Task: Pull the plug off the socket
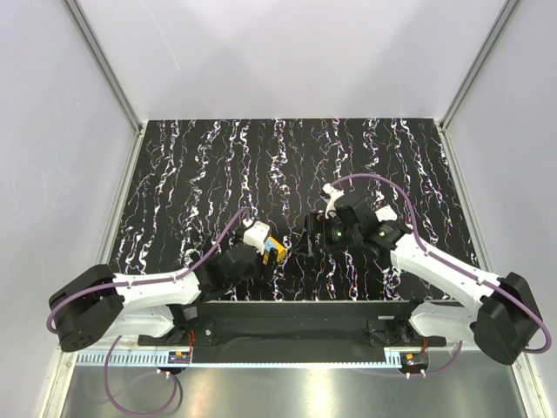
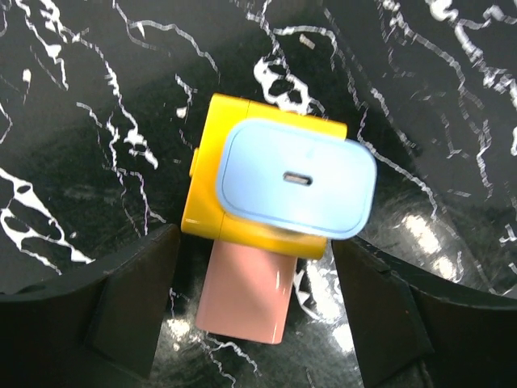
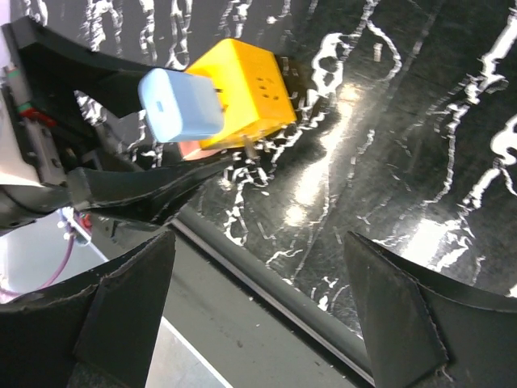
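Observation:
The socket (image 2: pixel 208 174) is a small yellow cube lying on the black marbled table. A light-blue plug (image 2: pixel 296 179) with a slot in its face sits on the side turned toward the left wrist camera. A pink block (image 2: pixel 246 295) sticks out of its lower side. My left gripper (image 2: pixel 254 275) is open and straddles the pink block, with a gap on each side. In the top view the socket (image 1: pixel 273 245) lies at the tip of the left gripper (image 1: pixel 266 252). My right gripper (image 1: pixel 311 239) is just right of it, open and holding nothing. From the right wrist I see the socket (image 3: pixel 242 85) and the plug (image 3: pixel 179 103) ahead of the right gripper (image 3: pixel 258 315).
The table's near edge, with a dark rail (image 3: pixel 242 267), runs under the right gripper. White walls with metal posts (image 1: pixel 104 65) enclose the marbled tabletop (image 1: pixel 287 157). Both arm bases sit on a black bar (image 1: pixel 296 318) at the front.

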Available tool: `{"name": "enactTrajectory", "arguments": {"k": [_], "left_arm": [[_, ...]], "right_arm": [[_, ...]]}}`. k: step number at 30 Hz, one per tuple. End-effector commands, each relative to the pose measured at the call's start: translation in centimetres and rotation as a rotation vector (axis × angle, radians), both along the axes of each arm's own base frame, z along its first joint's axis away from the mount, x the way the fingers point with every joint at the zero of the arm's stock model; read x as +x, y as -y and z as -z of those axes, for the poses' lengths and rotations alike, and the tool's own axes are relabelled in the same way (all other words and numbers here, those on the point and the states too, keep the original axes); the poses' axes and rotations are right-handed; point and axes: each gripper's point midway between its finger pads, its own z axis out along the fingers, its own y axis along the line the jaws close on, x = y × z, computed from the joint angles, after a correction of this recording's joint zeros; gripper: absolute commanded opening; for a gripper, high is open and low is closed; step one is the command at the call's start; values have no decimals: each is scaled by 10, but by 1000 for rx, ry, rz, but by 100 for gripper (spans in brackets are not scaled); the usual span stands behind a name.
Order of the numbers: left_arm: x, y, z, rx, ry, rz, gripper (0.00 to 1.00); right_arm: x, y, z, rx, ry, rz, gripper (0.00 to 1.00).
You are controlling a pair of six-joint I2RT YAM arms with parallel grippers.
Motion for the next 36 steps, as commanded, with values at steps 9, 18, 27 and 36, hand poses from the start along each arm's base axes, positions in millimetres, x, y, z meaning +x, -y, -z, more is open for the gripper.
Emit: {"name": "enactTrajectory", "arguments": {"k": [9,18,27,36], "left_arm": [[9,18,-18,-136,56,-3,69],[4,18,-5,-166,39,5,63],[1,14,2,-160,39,4,76],[0,13,-2,-191,72,18,75]], "right_arm": [[23,-23,-15,-63,2,-66,82],[27,-28,-20,-59,6,-67,79],[30,-34,-15,-98,8,-71,64],[30,-48,-16,-96,0,-104,60]]}}
